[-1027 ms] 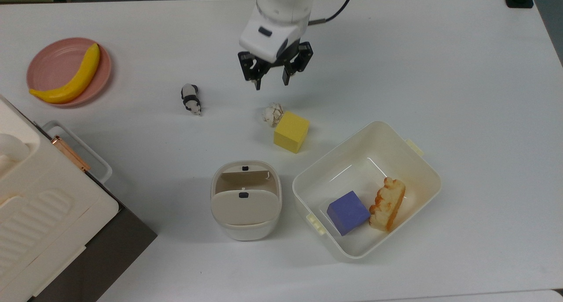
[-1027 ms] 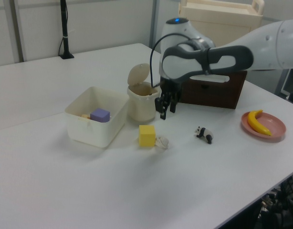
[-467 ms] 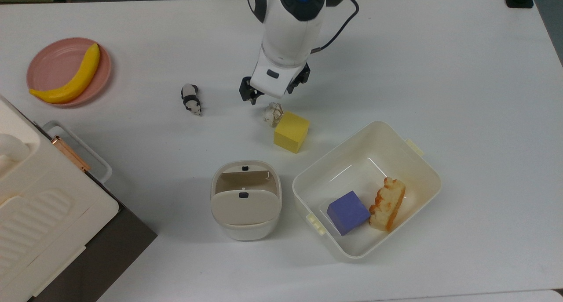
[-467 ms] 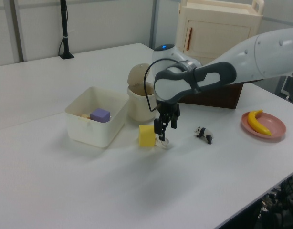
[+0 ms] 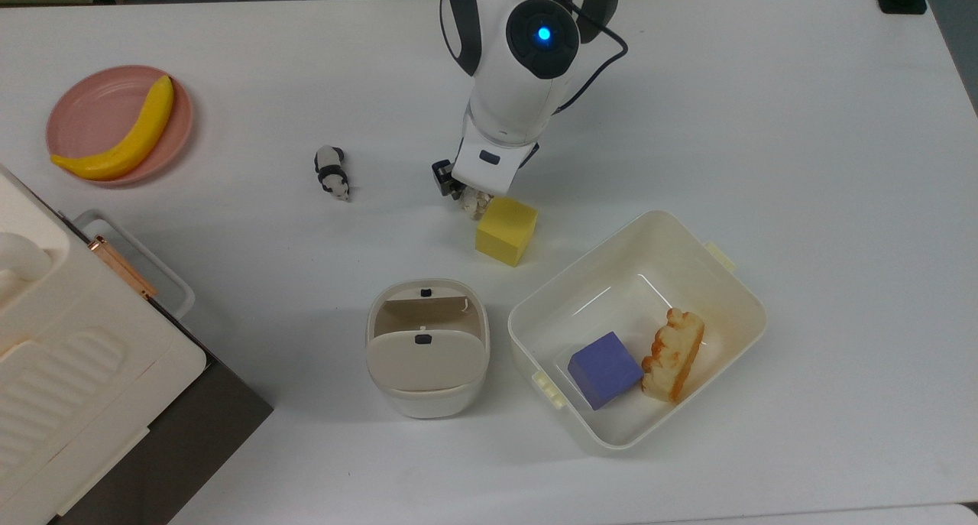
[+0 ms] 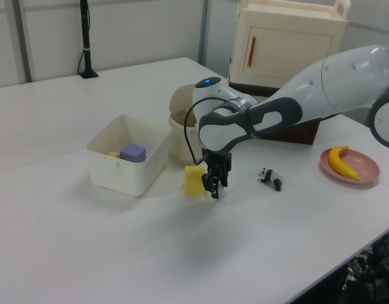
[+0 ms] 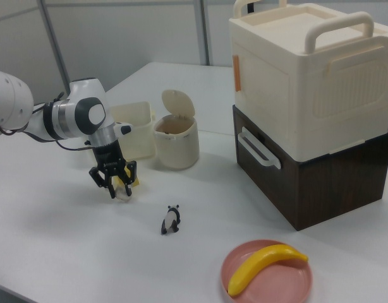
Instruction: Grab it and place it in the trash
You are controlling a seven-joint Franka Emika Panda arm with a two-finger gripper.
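Claw [image 7: 117, 190] fingers, we note, stand open astride the paper wad [image 7: 123, 192], which rests on the worktop [image 5: 764, 112] touching the yellow cube [image 5: 506, 229]. Beyond the cube stands the trash [image 5: 426, 348], lid raised.

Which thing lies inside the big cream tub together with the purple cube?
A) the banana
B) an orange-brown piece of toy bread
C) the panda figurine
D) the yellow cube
B: in the top view the orange-brown toy bread lies beside the purple cube inside the cream tub, while the banana, the panda figurine and the yellow cube are all outside it.
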